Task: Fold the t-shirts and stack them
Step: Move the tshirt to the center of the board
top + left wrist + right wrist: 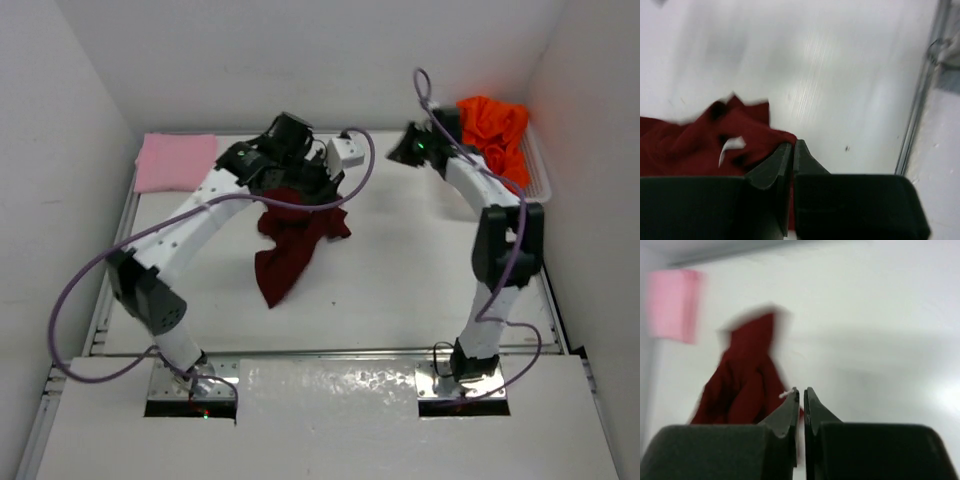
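One of three, the maroon t-shirt (295, 240) hangs crumpled over mid-table (400, 280) from the left claw (792, 145), which is pressed together on its cloth, probably lifting it to spread for folding. Its white tag (730, 147) shows no legible writing. The right claw (801, 390), pressed together and empty, hovers apart. A folded pink t-shirt (175, 160) lies at the far left corner, and the orange t-shirt (492, 125) sits bunched in the basket (540, 170) at the far right.

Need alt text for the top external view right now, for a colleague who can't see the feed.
The left gripper grips a crumpled maroon t-shirt at mid-table, while the right gripper is shut and empty near the white basket holding the orange t-shirt. A folded pink t-shirt lies at the far left corner.
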Robot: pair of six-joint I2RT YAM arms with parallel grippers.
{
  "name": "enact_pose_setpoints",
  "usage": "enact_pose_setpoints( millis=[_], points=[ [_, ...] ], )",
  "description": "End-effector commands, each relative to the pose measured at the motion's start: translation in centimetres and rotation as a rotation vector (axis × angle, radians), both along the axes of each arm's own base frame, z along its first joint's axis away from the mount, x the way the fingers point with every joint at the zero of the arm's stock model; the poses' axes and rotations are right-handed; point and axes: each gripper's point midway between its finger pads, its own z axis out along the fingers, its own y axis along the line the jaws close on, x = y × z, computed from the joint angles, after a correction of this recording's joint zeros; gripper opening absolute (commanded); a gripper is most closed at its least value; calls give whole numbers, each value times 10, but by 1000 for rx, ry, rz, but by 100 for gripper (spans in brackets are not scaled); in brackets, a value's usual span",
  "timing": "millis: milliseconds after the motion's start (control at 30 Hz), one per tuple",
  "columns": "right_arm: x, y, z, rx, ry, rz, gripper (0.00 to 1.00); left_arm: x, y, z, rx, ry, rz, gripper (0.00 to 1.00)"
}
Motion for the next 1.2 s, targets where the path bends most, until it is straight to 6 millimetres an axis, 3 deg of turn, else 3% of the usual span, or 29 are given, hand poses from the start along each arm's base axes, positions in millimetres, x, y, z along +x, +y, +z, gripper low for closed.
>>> enact_pose_setpoints(
  millis=[0,33,67,100,233,300,333,367,433,500,533,600,633,667,700,733,767,800,833,867,900,933,967,1000,1067,1100,1133,1167],
  points=[
    [-41,-56,56,-21,-158,-142,0,18,16,18,13,-110,70,0],
    [-61,-57,81,-22,-235,-133,0,19,21,21,28,-131,77,0],
    [-76,-56,59,-32,-202,-120,0,18,23,20,45,-151,62,0],
    [-84,-54,60,-54,-221,-91,0,15,24,19,54,-151,49,0],
    [-123,-45,47,-102,-166,-45,46,-7,10,8,5,-50,-23,0],
    [-138,-50,51,-80,-144,-86,55,-24,-14,-8,-37,33,-97,0],
    [-143,-53,43,-75,-122,-109,57,-27,-24,-19,-35,51,-124,0],
    [-150,-56,47,-68,-120,-125,59,-29,-33,-30,-28,73,-125,0],
    [-152,-72,49,-82,-79,-191,60,-16,-66,-34,-74,72,-129,0],
    [-164,-97,36,-122,38,-276,60,3,-91,-29,-145,111,-83,0],
    [-167,-106,38,-146,51,-309,62,25,-112,-30,-165,120,-72,0],
    [-178,-134,34,-193,83,-397,72,41,-137,-27,-213,167,-76,2],
    [-184,-145,27,-192,103,-428,75,59,-159,-27,-245,165,-92,14],
    [-188,-146,27,-150,113,-426,79,61,-169,-25,-261,161,-124,34],
    [-190,-159,28,-123,113,-455,88,67,-175,-27,-266,140,-135,93],
    [-195,-161,33,-102,100,-453,91,74,-177,-25,-268,108,-128,100],
    [-199,-162,35,-109,98,-440,93,86,-170,-25,-250,86,-67,100],
    [-202,-166,42,-129,75,-441,96,86,-160,-3,-269,55,-52,100],
    [-204,-167,44,-152,66,-430,97,87,-147,3,-276,71,-23,100],
    [-208,-162,41,-170,68,-380,97,98,-115,40,-328,29,30,100],
    [-211,-158,32,-173,94,-357,93,104,-94,38,-332,72,81,100],
    [-214,-152,25,-173,117,-328,88,107,-72,48,-352,76,103,100],
    [-221,-145,13,-181,158,-299,84,133,-25,54,-362,55,201,100],
    [-229,-124,-6,-208,202,-246,80,130,8,58,-352,45,258,100],
    [-240,-91,-26,-215,245,-211,73,151,73,41,-237,-42,424,100],
    [-253,-55,-37,-220,254,-124,73,139,95,38,-175,-68,476,100],
    [-268,-46,-62,-237,310,-118,73,134,112,-8,-50,-43,504,98],
    [-275,-35,-72,-211,347,-142,76,128,128,-32,29,-33,548,94]
  ],
)
